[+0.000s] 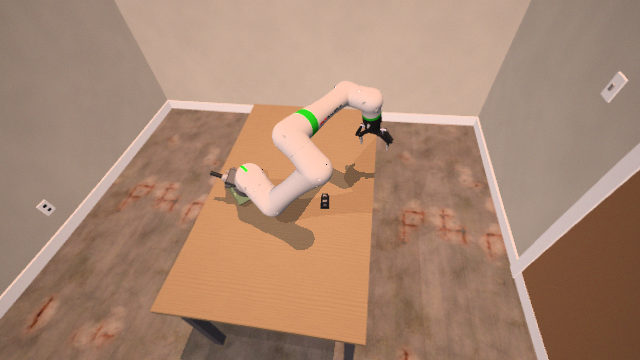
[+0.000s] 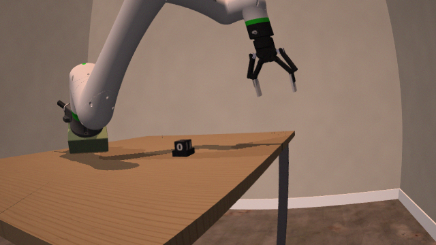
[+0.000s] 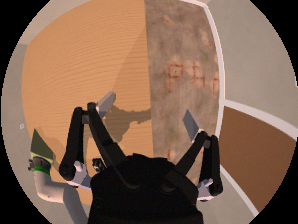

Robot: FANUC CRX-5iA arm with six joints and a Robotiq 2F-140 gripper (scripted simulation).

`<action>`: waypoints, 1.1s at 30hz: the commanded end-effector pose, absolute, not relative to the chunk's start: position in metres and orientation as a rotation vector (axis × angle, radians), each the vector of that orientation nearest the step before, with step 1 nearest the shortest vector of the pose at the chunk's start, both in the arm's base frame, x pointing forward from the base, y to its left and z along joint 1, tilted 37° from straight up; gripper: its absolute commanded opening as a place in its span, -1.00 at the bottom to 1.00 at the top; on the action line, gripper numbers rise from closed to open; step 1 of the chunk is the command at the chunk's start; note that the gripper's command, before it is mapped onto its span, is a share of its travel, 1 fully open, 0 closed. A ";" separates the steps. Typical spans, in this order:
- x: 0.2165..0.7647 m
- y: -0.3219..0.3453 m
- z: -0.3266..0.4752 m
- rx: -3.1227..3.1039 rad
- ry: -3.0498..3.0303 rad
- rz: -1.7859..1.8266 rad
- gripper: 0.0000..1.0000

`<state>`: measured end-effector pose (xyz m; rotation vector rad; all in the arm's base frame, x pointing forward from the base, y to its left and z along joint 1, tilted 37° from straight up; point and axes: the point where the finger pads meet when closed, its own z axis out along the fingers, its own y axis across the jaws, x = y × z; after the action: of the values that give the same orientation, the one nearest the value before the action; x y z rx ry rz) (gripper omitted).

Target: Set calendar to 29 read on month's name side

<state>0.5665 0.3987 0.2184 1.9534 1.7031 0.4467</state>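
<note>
The calendar (image 2: 183, 148) is a small black tray holding two black cubes side by side, on the wooden table near its right edge. In the exterior view the nearer cube shows a white 0; the other cube's digit is too thin to read. It also shows in the top view (image 1: 325, 201) as a small dark block. My gripper (image 2: 274, 87) hangs high above the table's far right edge, well away from the calendar. Its fingers are spread wide and empty. It also shows in the top view (image 1: 373, 140) and in the wrist view (image 3: 148, 111). The calendar shows in the wrist view.
The arm's base (image 2: 88, 139) stands on a green block at the table's left side. The table's right edge (image 2: 283, 144) lies below the gripper, with floor beyond. Walls enclose the room.
</note>
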 end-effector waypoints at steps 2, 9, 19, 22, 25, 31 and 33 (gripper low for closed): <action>0.566 0.399 0.219 1.953 1.703 0.447 1.00; 0.566 0.399 0.219 1.953 1.703 0.447 1.00; 0.565 0.397 0.220 1.950 1.705 0.444 1.00; 0.544 0.372 0.230 1.921 1.726 0.404 1.00; 0.516 0.336 0.241 1.879 1.754 0.348 1.00; 0.479 0.285 0.252 1.822 1.792 0.273 1.00; 0.479 0.285 0.252 1.822 1.792 0.273 1.00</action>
<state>0.4959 0.3023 0.2455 1.8425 1.7792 0.2883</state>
